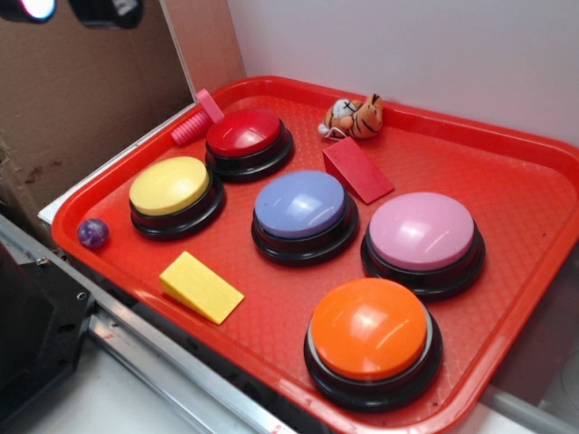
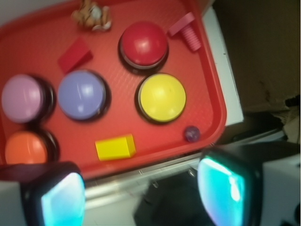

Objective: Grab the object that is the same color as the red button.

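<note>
While pincer (image 2: 141,193) hangs open, apparently off-tray, red wedge (image 1: 357,169) lies beside red button (image 1: 246,136).

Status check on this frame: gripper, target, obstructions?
Gripper open, off the tray's edge. Red wedge untouched between tiger toy and purple button. Nothing covers it.

A red tray (image 1: 507,181) carries five dome buttons (red button (image 1: 246,136) included), two wedges, oddments.
</note>
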You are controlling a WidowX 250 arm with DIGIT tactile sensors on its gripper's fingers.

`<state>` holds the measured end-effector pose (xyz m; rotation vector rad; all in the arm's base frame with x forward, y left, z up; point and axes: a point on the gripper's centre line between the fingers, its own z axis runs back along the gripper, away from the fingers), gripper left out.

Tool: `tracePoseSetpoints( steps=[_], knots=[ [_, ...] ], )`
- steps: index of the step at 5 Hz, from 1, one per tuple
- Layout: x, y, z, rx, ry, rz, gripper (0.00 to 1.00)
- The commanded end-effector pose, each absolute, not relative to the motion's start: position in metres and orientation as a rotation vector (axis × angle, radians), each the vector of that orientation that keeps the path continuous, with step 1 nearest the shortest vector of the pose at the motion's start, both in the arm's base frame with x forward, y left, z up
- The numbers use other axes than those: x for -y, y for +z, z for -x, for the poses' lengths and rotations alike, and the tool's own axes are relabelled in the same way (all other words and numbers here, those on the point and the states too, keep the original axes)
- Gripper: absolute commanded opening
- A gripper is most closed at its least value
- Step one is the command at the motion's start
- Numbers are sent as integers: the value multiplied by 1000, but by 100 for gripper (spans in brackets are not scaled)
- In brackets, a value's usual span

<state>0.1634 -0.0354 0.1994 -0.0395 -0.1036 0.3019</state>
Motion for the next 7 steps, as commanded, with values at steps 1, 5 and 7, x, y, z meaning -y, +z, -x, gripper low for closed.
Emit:
tracePoseSetpoints(
  steps=[1,5,7],
  knots=[
    [47,162,-226,166,614,150,100],
    [74,85,-303,276,893,81,100],
    [78,65,-325,294,897,64,100]
  ],
)
